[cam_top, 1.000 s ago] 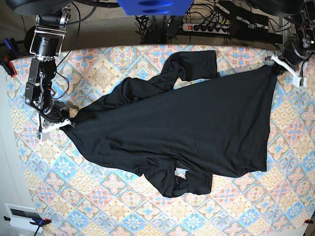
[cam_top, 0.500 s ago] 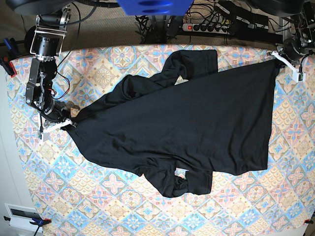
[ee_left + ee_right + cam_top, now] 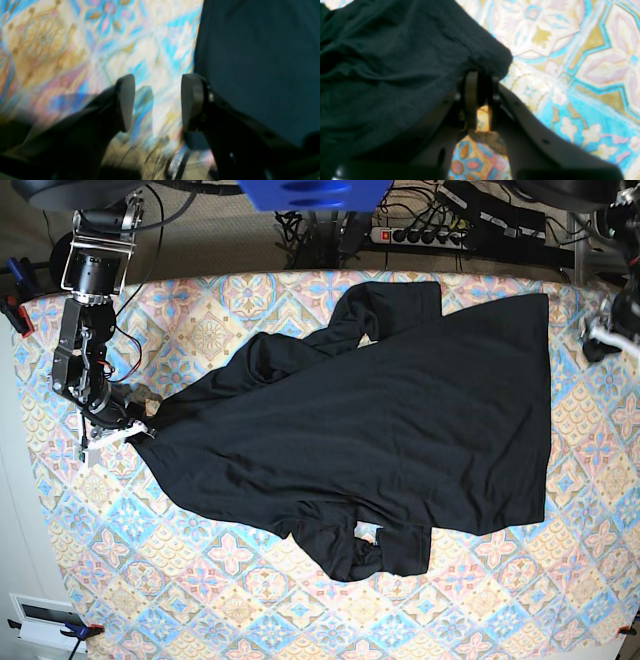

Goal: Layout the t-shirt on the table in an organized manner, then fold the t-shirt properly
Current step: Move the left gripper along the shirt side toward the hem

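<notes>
While the black t-shirt (image 3: pixel 400 420) lies spread across the middle of the table (image 3: pixel 230 290) in the base view, it's far from flat: one sleeve is bunched at upper centre of the frame, the other is curled up at lower centre, and the body runs as a diagonal slab from centre left to a straight vertical edge at the right

Left gripper (image 3: pixel 156 101): partly open, nothing between the fingers, only patterned cloth visible through the gap. In the left wrist view the shirt fills the right side of the frame, its edge just beside the right-hand finger (image 3: pixel 190 100); can't tell if they touch, the frame is blurred. In the base view this gripper (image 3: pixel 605 340) sits at the right edge, apart from the shirt's upper right corner

Right gripper (image 3: pixel 480 92): jaws nearly together with a slim gap, a rounded tip of black fabric pinched between them at frame centre. Rest of the fabric fills the upper left of the right wrist view, tablecloth to the right. In the base view it (image 3: pixel 125 432) sits at centre left, right at the shirt's pointed left end
</notes>
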`<state>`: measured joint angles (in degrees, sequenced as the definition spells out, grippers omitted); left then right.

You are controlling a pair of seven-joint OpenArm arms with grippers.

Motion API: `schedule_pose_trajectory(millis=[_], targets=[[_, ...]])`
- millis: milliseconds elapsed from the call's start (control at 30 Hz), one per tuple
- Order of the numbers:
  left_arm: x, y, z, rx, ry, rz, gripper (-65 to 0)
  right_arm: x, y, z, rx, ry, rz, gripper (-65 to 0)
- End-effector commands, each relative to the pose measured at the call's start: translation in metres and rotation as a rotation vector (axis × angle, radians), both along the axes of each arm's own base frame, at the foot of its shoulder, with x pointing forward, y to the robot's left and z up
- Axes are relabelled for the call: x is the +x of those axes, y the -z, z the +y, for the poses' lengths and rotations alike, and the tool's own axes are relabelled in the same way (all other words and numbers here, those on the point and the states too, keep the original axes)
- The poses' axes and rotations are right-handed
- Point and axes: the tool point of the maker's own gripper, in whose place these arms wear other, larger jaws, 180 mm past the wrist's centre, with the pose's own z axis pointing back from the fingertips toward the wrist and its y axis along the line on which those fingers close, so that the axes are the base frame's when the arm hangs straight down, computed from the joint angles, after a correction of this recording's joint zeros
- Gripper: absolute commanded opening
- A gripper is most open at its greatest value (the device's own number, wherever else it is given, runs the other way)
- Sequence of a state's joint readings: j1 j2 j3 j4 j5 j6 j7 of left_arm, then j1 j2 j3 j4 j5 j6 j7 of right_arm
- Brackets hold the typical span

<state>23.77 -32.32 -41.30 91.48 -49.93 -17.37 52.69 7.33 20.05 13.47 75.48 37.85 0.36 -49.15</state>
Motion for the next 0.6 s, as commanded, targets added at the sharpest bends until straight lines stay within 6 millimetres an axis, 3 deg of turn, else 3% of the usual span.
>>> schedule_pose_trajectory(millis=[0,300,400,567], targets=[[0.016,-0.015,0.011,0.013,-0.018,-0.065,-35.8,0.012,-0.018,-0.01,-0.022,0.02,-0.051,-55.9],[0.105,-0.011,0.012,-0.092,-0.132,-0.131,-35.8,0.011,-0.018,-0.013,-0.022,0.035,-0.048,-53.1],[0.13,-0.007,0.0,-0.109,-0.141,-0.133,-35.8,0.011,-0.018,-0.012,-0.022,0.034,-0.048,-53.1],[0.167,0.014,-0.038,-0.07,-0.061,-0.092,-35.8,0.012,-0.018,-0.012,-0.022,0.034,-0.049,-52.9]])
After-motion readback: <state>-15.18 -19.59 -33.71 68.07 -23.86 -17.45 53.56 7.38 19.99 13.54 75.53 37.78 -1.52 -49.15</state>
